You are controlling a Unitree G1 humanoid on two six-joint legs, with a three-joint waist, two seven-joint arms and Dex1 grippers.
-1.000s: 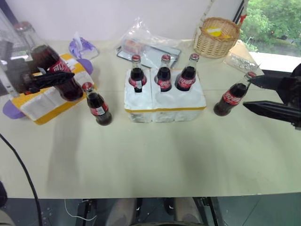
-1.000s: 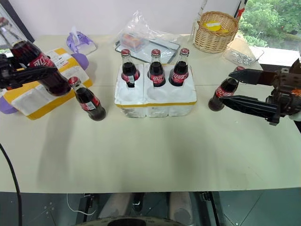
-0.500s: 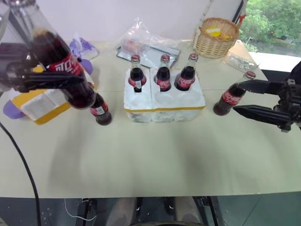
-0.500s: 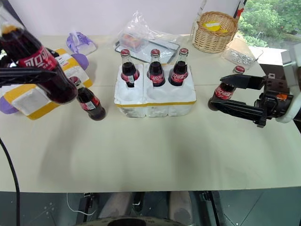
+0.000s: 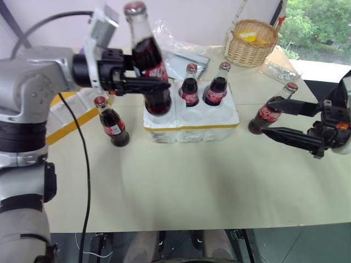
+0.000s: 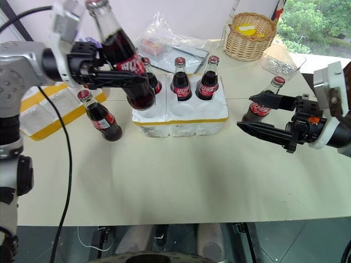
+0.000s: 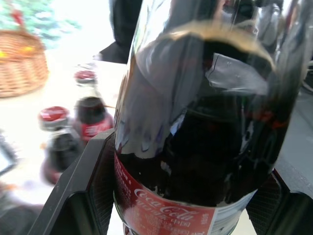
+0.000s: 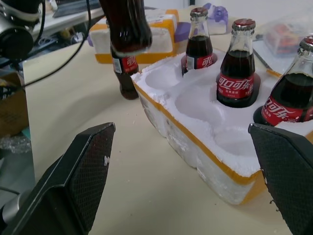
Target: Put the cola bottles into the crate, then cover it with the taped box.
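Note:
My left gripper point(image 5: 156, 86) is shut on a cola bottle point(image 5: 147, 57), held upright in the air over the left end of the crate point(image 5: 192, 130). The crate is a low white foam block with a yellow band. Its back row holds three cola bottles point(image 8: 237, 63), and its front holes are empty. Another bottle point(image 5: 112, 123) stands on the table left of the crate. One more bottle point(image 5: 270, 111) stands to the right, just beyond my right gripper point(image 6: 245, 111). That gripper is open, with nothing between its fingers in the right wrist view. The taped box point(image 6: 50, 109) lies at the far left, partly behind my left arm.
A wicker basket point(image 5: 252, 41) stands at the back right, with a small clear box point(image 5: 279, 69) beside it. A plastic bag on a tray point(image 5: 176, 48) lies behind the crate. A purple object point(image 8: 217, 12) sits near the taped box. Bare tabletop runs along the front edge.
My left arm has carried its bottle rightward, from over the taped box to above the crate's left end. My right gripper has sunk slightly and stays open.

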